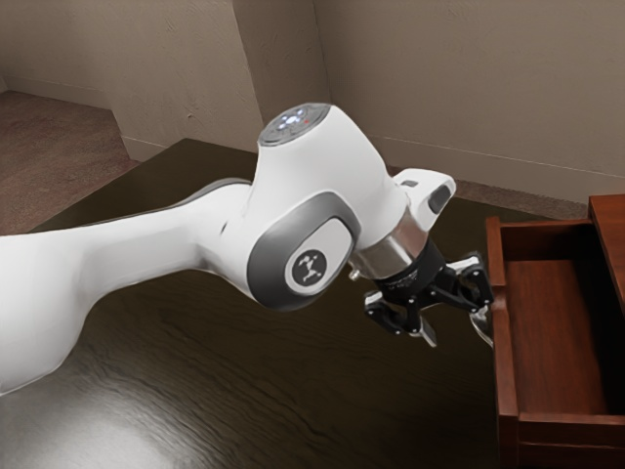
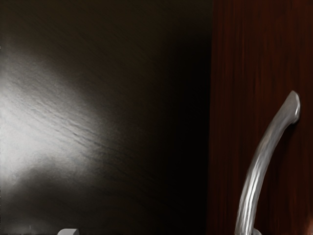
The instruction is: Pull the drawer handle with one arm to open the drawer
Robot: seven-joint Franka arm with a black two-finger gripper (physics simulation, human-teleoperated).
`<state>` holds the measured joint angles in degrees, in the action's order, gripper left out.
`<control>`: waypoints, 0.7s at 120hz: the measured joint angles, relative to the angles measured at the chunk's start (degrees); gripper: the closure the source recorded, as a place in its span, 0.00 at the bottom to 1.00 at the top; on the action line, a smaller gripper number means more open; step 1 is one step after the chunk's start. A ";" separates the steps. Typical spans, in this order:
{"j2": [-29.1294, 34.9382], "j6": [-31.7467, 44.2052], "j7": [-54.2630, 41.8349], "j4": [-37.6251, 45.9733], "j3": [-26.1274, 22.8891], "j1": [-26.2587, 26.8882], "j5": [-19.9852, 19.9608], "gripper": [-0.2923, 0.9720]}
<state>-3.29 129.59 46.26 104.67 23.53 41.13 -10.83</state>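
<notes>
Gripper (image 1: 455,329) spread wide and holding nothing, I note, just off the pulled-out drawer (image 1: 547,337), its metal handle (image 2: 264,156) beside one finger.

Side camera overlooks arm (image 1: 146,264) and drawer (image 1: 552,332); wrist camera, close, apparently shares the drawer.

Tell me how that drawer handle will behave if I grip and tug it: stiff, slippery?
The handle looks like a rigid curved metal bar fixed to the drawer front, so it should not flex. Its smooth sheen suggests the pincer might slip. The drawer already stands open, so it probably slides easily.
</notes>
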 joint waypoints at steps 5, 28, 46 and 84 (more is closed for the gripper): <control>0.39 0.15 0.15 0.52 -0.01 -0.13 0.27 0.47; 1.60 0.58 0.67 1.80 0.13 -0.21 0.97 0.47; 2.20 0.74 1.15 2.36 -0.08 -0.63 1.80 0.47; 2.46 1.02 1.95 2.62 0.01 -0.42 2.69 0.47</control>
<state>-0.83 130.61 48.21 107.30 23.53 40.71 -8.13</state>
